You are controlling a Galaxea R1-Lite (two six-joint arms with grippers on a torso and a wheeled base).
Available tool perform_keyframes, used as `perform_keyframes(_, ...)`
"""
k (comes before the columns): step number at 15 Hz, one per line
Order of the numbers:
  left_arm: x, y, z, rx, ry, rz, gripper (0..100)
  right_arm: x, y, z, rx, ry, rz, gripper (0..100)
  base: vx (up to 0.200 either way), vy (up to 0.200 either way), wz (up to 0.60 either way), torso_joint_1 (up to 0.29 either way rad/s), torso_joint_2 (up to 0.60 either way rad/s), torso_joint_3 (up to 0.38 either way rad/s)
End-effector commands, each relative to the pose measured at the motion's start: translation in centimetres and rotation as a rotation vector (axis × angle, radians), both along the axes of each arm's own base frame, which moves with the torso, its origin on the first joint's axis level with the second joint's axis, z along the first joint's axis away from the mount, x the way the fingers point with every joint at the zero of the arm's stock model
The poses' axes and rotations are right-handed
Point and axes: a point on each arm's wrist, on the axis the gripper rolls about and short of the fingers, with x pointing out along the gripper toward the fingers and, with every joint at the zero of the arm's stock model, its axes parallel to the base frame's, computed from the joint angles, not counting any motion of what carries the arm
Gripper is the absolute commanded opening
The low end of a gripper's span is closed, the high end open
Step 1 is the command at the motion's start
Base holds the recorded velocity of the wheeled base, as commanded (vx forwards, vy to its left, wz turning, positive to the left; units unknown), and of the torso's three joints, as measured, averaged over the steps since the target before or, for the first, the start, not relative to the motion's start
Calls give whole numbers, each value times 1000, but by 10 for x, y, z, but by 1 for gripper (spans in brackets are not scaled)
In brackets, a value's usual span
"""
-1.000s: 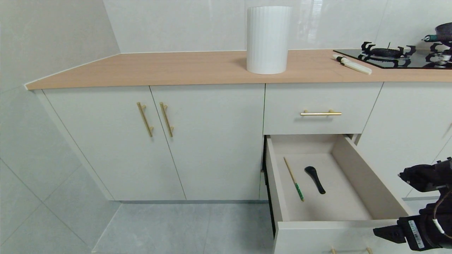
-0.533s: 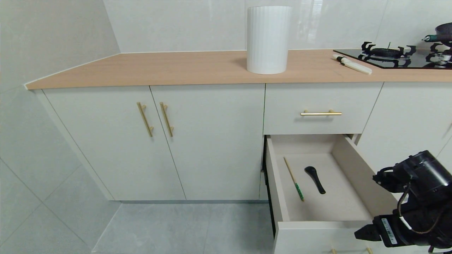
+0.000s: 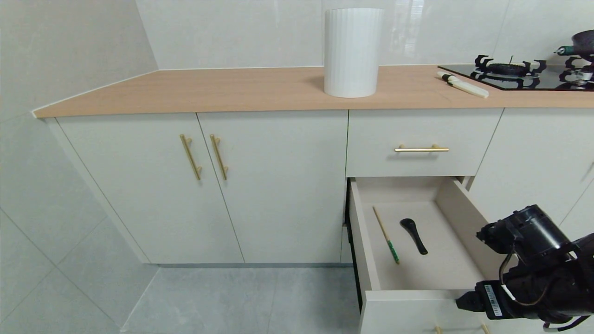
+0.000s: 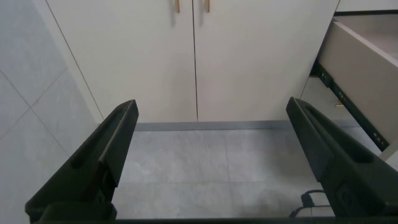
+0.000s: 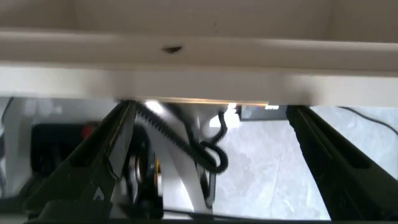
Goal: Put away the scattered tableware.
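The lower drawer [image 3: 360, 234] stands pulled out, and a black spoon [image 3: 414, 235] and a chopstick with a green end [image 3: 386, 235] lie on its floor. A white knife [image 3: 462, 84] rests on the wooden counter beside the stove [image 3: 515, 72]. My right arm [image 3: 529, 273] is low at the drawer's front right corner. My right gripper [image 5: 208, 109] is open, its fingers spread wide just in front of the drawer front [image 5: 199, 59], near the gold handle [image 5: 205, 101]. My left gripper [image 4: 211, 106] is open and holds nothing, low above the floor facing the cabinet doors [image 4: 196, 56].
A tall white ribbed canister [image 3: 352, 52] stands on the counter [image 3: 209, 90] above the shut upper drawer [image 3: 420, 144]. Double cabinet doors with gold handles [image 3: 204, 157] are to the left. A tiled wall closes off the left side, with grey floor below.
My right arm has moved left and closer to the front of the open drawer. The spoon, chopstick and knife have not moved.
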Motion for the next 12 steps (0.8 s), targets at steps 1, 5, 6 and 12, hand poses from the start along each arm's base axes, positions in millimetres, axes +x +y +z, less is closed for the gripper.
perform_keyframes(1, 0, 0, 0, -1, 1, 0, 100, 1, 0, -6, -11, 10, -4, 100, 0, 0, 0, 0, 0, 0)
perform_keyframes(5, 0, 0, 0, 1, 1, 0, 100, 3, 0, -4, -15, -21, -16, 100, 0, 0, 0, 0, 0, 0)
perform_keyframes(6, 0, 0, 0, 1, 1, 0, 100, 4, 1, -4, -10, -34, -23, 100, 0, 0, 0, 0, 0, 0)
perform_keyframes(12, 0, 0, 0, 1, 1, 0, 100, 23, 7, -18, -6, -99, -35, 100, 0, 0, 0, 0, 0, 0)
